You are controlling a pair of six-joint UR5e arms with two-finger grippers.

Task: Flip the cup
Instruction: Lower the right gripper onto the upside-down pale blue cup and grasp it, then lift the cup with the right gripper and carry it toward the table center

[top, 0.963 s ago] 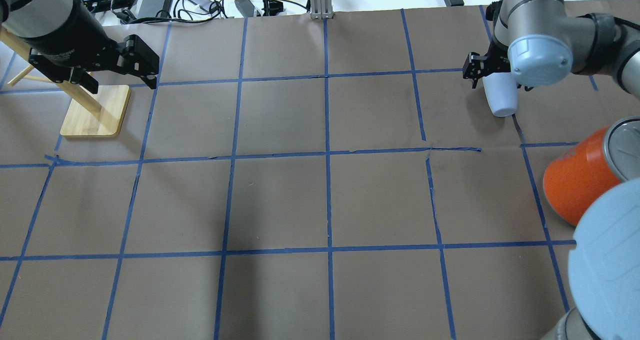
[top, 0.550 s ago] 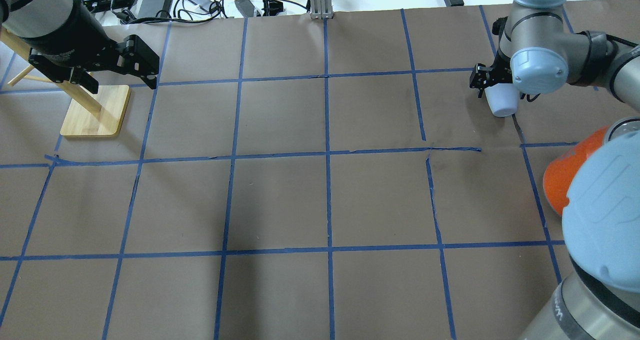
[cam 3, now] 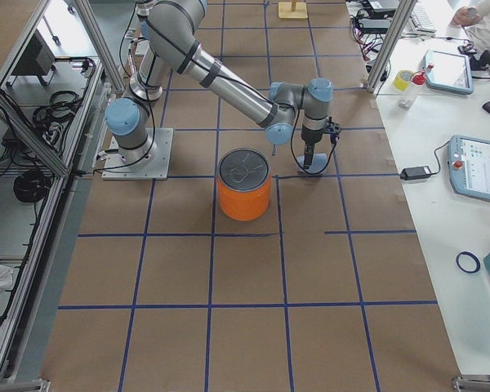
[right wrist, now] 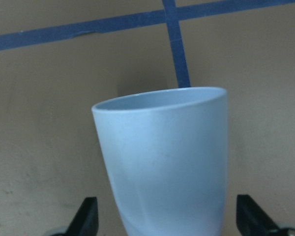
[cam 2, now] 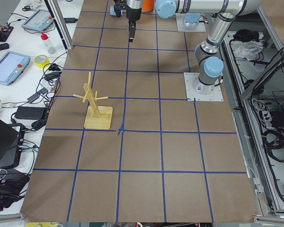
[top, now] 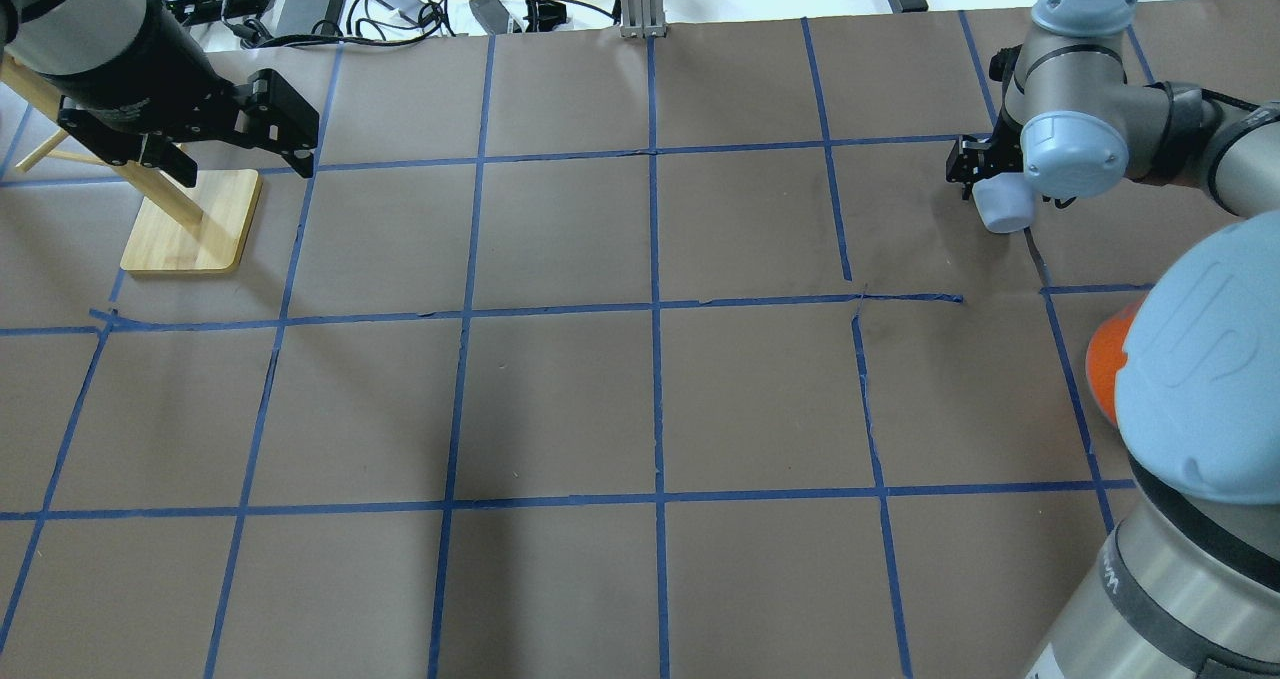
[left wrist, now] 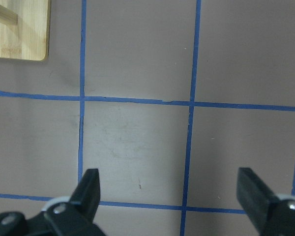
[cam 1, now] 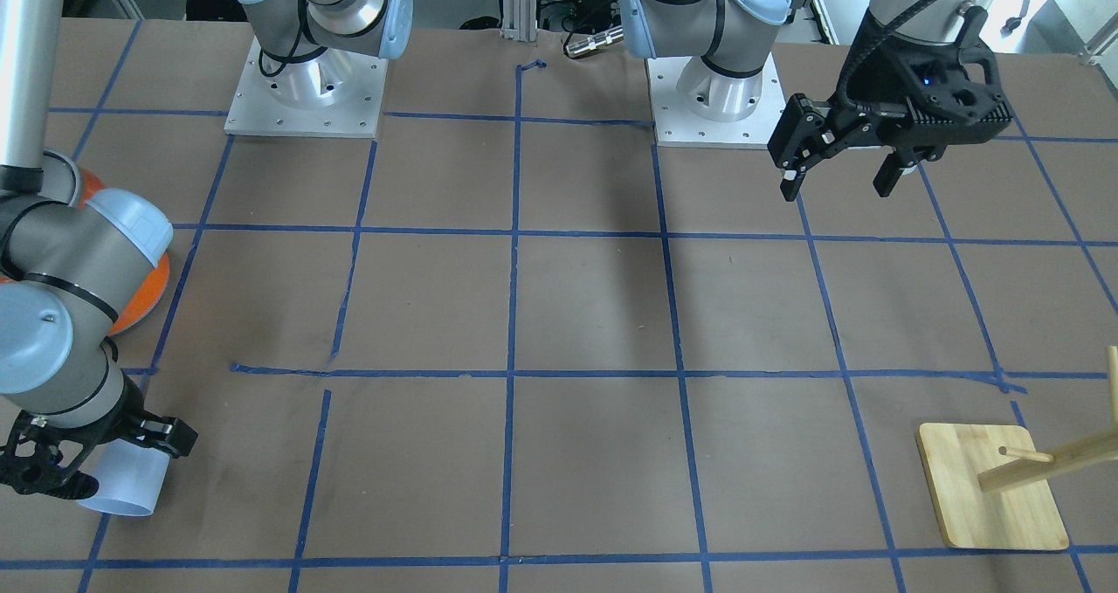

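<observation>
The right gripper (right wrist: 167, 200) has its jaws spread wide. The cup (right wrist: 162, 157) sits between them with a gap on each side, so nothing is clamped. The narrow base of the cup lies toward the root of the jaws, hidden below the edge of the wrist view, and its wide rim points away past the tips. From the front and overhead views I judge that the cup lies on its side on the table (right wrist: 49, 123), between the open jaws.

So the task is only at its beginning. The gripper is placed around the cup, but the grasp, the lift, the turning upright and the setting down mouth up are all left to do.

Behind these jaws, toward the robot's side, stands the can (cam 3: 245, 192), apart from the cup.

Far across the table the left gripper (left wrist: 167, 173) hangs with its jaws open and empty. The stand (cam 1: 987, 488) lies beyond its tips, off to one side. I judge that this arm takes no part for now.
</observation>
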